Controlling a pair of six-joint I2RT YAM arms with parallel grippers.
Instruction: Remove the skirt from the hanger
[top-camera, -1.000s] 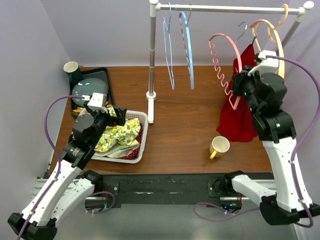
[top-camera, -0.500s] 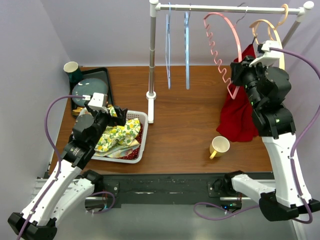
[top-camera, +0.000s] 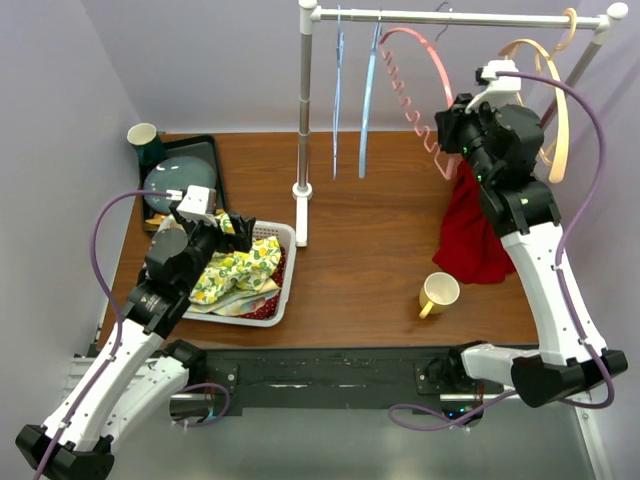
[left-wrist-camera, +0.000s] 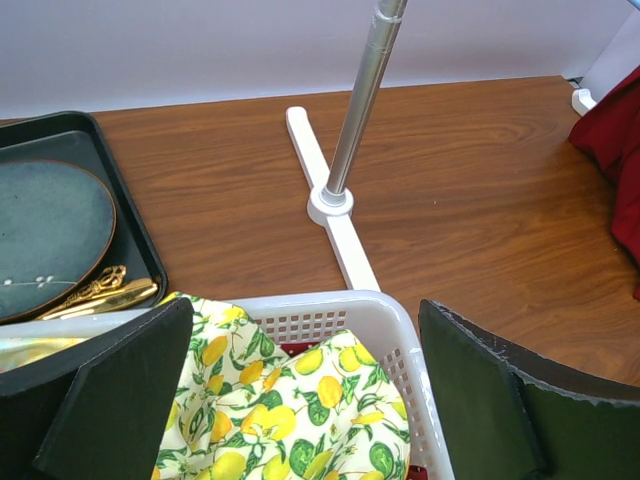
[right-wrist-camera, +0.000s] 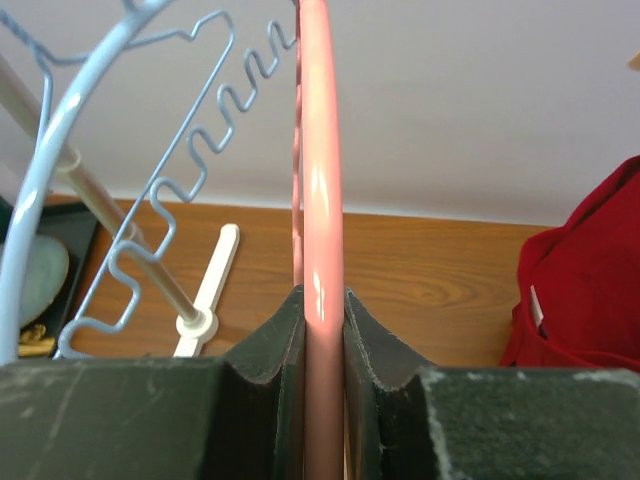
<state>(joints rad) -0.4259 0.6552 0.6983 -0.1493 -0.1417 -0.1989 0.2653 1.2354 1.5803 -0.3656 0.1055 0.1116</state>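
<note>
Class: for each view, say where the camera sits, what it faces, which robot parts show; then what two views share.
Top external: above, behind the arms, looking down on the table; both show.
Left wrist: over the basket, facing the rack foot; open fingers show.
Right wrist: looking along the pink hanger; fingers clamp it.
Shared: both wrist views show the red skirt.

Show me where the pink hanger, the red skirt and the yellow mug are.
pink hanger (right-wrist-camera: 322, 200), right wrist view, its bar.
red skirt (top-camera: 470, 240), top view, middle of cloth.
yellow mug (top-camera: 440, 291), top view, its cup.
</note>
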